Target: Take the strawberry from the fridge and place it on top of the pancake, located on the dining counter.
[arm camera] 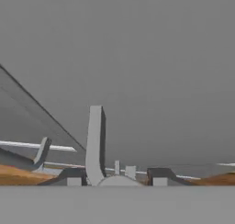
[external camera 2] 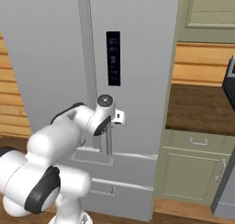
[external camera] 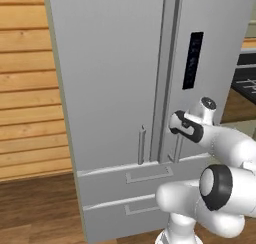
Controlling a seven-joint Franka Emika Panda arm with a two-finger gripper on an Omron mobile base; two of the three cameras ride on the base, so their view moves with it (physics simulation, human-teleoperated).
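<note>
Standing shut, fridge (external camera: 115, 88) fills scene, both doors closed, two drawers below, dark panel (external camera 2: 113, 58) on right door. Strawberry not visible. Arm reaches low at door seam. Gripper (arm camera: 117, 177) clamped on right door handle (arm camera: 95, 142); left handle (external camera: 142, 145) beside.

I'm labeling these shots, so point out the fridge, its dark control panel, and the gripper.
fridge (external camera: 107, 78): left base view, on the left door's face.
control panel (external camera 2: 113, 58): right base view, on its dark middle.
gripper (arm camera: 117, 178): hand view, between the fingertips.
</note>
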